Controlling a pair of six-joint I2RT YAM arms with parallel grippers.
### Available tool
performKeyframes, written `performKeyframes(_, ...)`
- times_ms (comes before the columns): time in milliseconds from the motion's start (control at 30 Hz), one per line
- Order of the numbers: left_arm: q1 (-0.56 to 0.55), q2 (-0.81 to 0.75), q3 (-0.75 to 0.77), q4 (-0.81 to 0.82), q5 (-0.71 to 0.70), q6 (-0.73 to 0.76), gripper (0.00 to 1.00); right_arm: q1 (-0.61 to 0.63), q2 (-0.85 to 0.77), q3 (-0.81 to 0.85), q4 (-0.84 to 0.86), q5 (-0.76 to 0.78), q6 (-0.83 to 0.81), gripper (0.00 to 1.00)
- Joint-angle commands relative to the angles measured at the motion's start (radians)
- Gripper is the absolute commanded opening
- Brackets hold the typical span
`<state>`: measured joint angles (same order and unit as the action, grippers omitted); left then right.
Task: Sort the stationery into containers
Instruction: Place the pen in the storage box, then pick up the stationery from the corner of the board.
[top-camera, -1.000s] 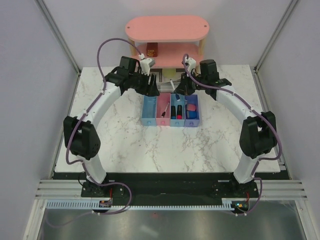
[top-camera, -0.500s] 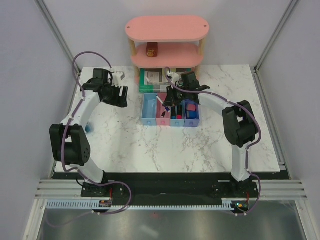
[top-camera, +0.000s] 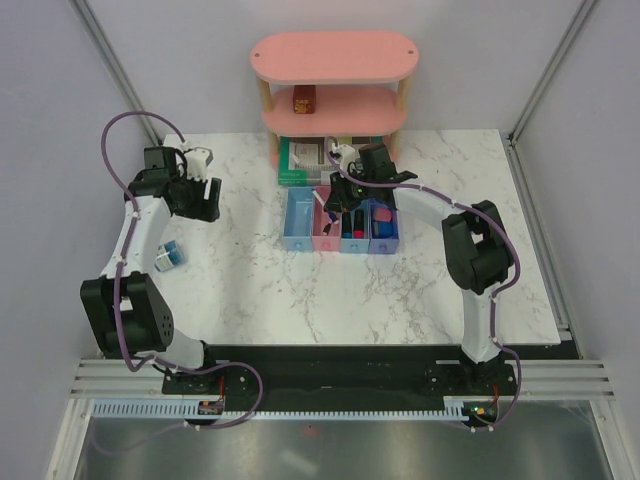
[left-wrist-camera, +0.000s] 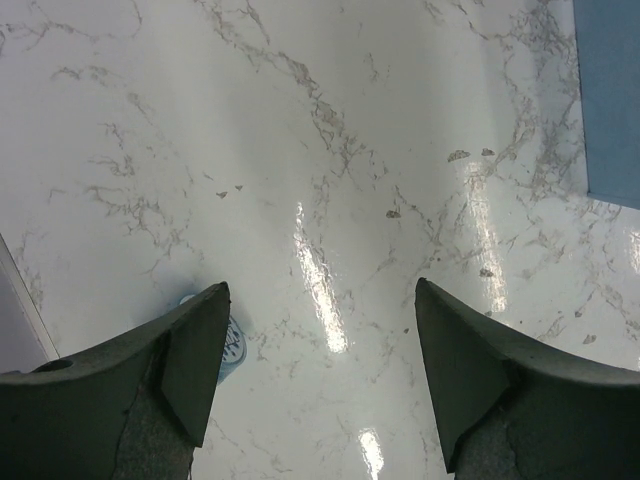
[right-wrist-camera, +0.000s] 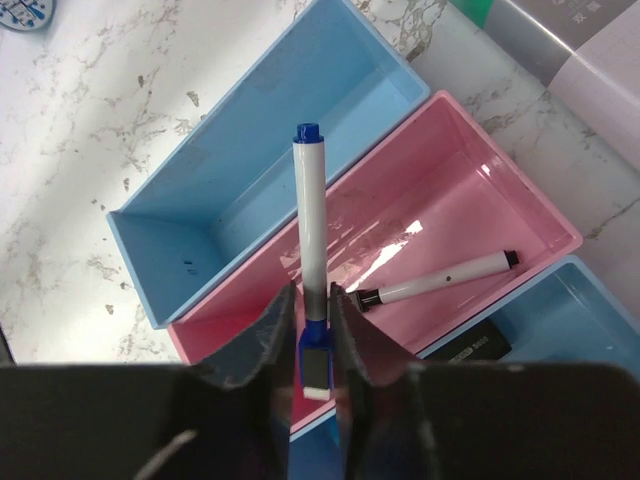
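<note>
My right gripper (right-wrist-camera: 311, 295) is shut on a thin white pen with a blue cap (right-wrist-camera: 308, 215) and holds it slanted over the pink tray (right-wrist-camera: 470, 190). A second thin pen (right-wrist-camera: 440, 280) lies in that tray. The light blue tray (right-wrist-camera: 260, 130) to its left holds nothing. A black highlighter (right-wrist-camera: 478, 346) lies in the other light blue tray. In the top view, the four trays (top-camera: 298, 240) sit mid-table with my right gripper (top-camera: 338, 198) above them. My left gripper (top-camera: 205, 195) is open and empty at the table's left. The blue patterned tape roll (top-camera: 168, 255) lies near it, half hidden behind my left finger in the left wrist view (left-wrist-camera: 232, 345).
The pink oval shelf (top-camera: 335, 55) stands at the back with a brown box (top-camera: 303, 100) on its lower level. Green books (top-camera: 300, 160) lie just behind the trays. A pink item (top-camera: 381, 213) sits in the purple-blue tray. The left wall runs close to the tape roll.
My left arm has swung away from the trays to the table's left side, near the tape roll. My right arm folded in and holds the pen over the pink tray.
</note>
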<state>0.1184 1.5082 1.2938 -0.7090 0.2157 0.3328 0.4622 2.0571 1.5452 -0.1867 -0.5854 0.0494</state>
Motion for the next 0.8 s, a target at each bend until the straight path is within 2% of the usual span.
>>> performKeyframes(0,0.024,-0.057,-0.016,-0.003,0.008,0.064,0.82,0.003,-0.008,-0.017,0.032,0.012,-0.034,0.31)
performKeyframes(133,0.049,-0.088,-0.024,-0.017,0.005,0.080,0.82,0.003,-0.014,-0.019,0.029,0.021,-0.042,0.45)
performKeyframes(367,0.105,-0.155,-0.045,-0.050,-0.053,0.103,0.84,0.003,-0.095,-0.002,-0.028,0.050,-0.109,0.53)
performKeyframes(533,0.171,-0.184,-0.080,-0.087,-0.133,0.086,0.88,0.006,-0.201,0.035,-0.197,0.137,-0.296,0.62)
performKeyframes(667,0.237,-0.172,-0.114,-0.110,-0.110,0.063,0.91,0.006,-0.339,-0.006,-0.287,0.211,-0.423,0.74)
performKeyframes(767,0.305,-0.161,-0.131,-0.122,-0.024,0.081,0.93,0.006,-0.428,-0.042,-0.348,0.248,-0.500,0.83)
